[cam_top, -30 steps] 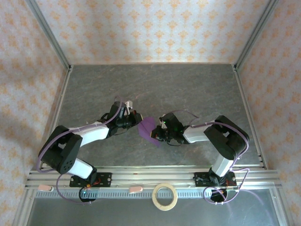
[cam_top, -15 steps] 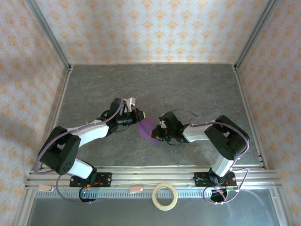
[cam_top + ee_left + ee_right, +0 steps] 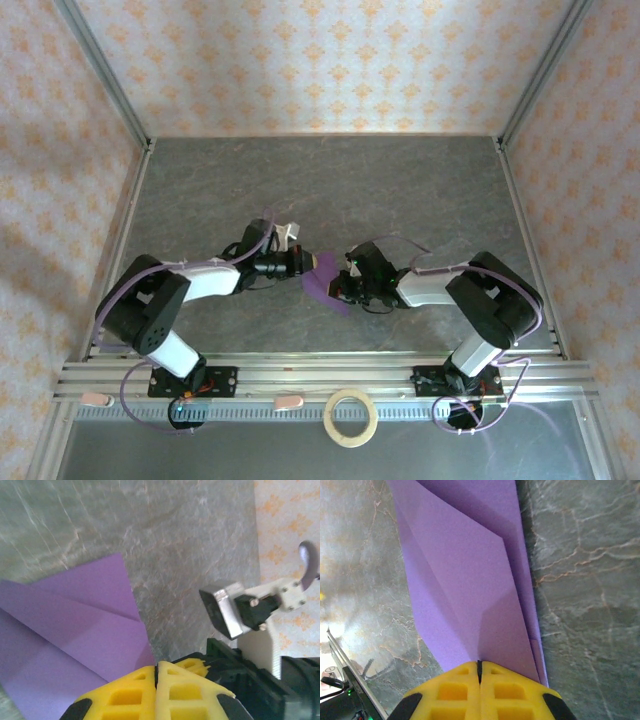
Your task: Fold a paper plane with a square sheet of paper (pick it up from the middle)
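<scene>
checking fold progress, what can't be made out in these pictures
Top external: the purple paper is too small to count creases, and the left jaws and right jaws cover its ends.
Left wrist: the paper runs off the left and bottom edges; the yellow pads hide the pinched part.
Right wrist: the top edge cuts the paper off; the pads hide its near end.

Grey stone-look table (image 3: 400,190) beneath orange-patterned wallpapered walls (image 3: 320,60).

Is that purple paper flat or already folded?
Folded: the purple paper shows overlapping flaps and crease lines, its end pinched in the right gripper.
</scene>
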